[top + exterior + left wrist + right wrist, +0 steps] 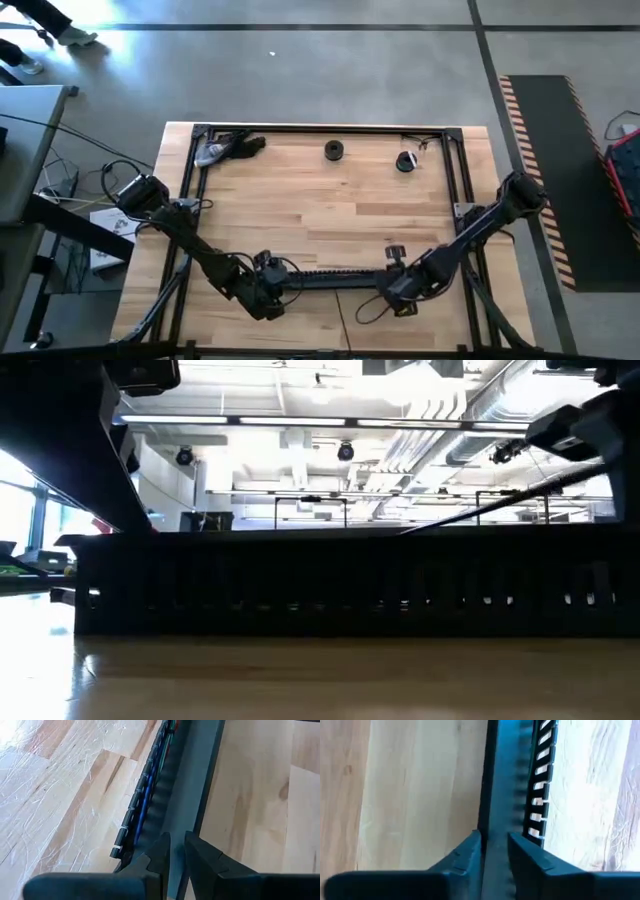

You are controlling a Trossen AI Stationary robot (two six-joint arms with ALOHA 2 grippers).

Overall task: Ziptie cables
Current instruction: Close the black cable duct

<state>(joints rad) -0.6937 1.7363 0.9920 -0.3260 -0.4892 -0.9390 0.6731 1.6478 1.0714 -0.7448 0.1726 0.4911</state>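
A long black slotted channel [340,276] lies along the table's near part, and the low view shows its slotted wall [340,585]. The cables [146,800], thin blue, green and red wires, lie lengthwise inside the channel. My left gripper [177,854] is shut on the channel's left end [275,290]. My right gripper [495,851] is shut on its right end [395,285]. A small white piece [116,850] sticks out at the channel's slotted wall near the left end. My left gripper pinches the channel's smooth side wall [186,827] between its two fingers, near the channel's left end. The fingers point along the channel. The channel looks level on or just above the table; which, I cannot tell. My right gripper pinches the channel's smooth wall [495,827] between its two fingers, near the right end, with the slotted wall [540,795] beside the fingers. The fingers point along the channel.
At the far side lie a grey and black tool [225,148] and two small black round things [333,150] [405,161]. A small dark part of my right gripper sits just beyond the channel. A thin dark line [340,305] runs toward the near edge. Black frame rails [320,127] border the table.
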